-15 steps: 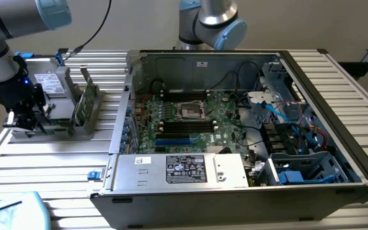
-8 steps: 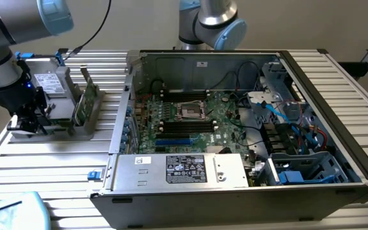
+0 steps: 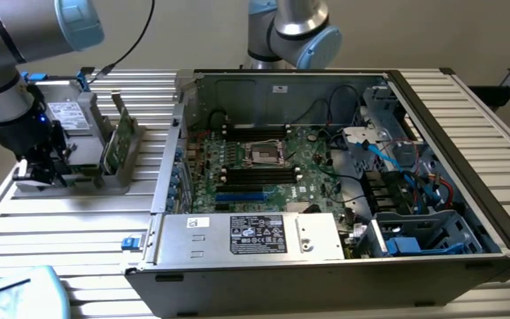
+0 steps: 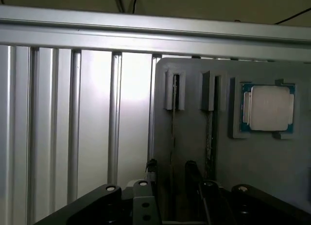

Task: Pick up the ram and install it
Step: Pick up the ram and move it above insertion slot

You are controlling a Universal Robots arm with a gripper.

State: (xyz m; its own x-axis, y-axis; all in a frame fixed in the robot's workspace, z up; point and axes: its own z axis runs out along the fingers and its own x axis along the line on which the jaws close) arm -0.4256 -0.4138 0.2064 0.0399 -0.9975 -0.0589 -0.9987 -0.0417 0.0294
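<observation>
Exterior view, left side: a grey robot arm with a blue joint cap comes down from the upper left corner. Its black gripper sits low at the left end of a grey slotted plastic holder. The holder rests on a ribbed aluminium table.

The ram, a long thin green circuit-board stick, stands in the holder's front left part, not in the computer. A second green stick stands just beside it. A grey box-shaped drive with a white label leans in the same holder, behind the gripper and the sticks.

Centre and right of the exterior view: an open black-and-silver computer case lies on its side. Inside are a green motherboard and a silver power-supply box with a black label along the near wall.

Wrist view: the two black fingers are spread apart and clamp nothing. The ram's thin edge runs through the gap between them, with clearance on both sides. Cannot tell how far above the stick the fingertips are. The second stick's edge runs parallel in the neighbouring slot. A square silver processor chip lies flat in a recess of the holder, beyond the second stick.
</observation>
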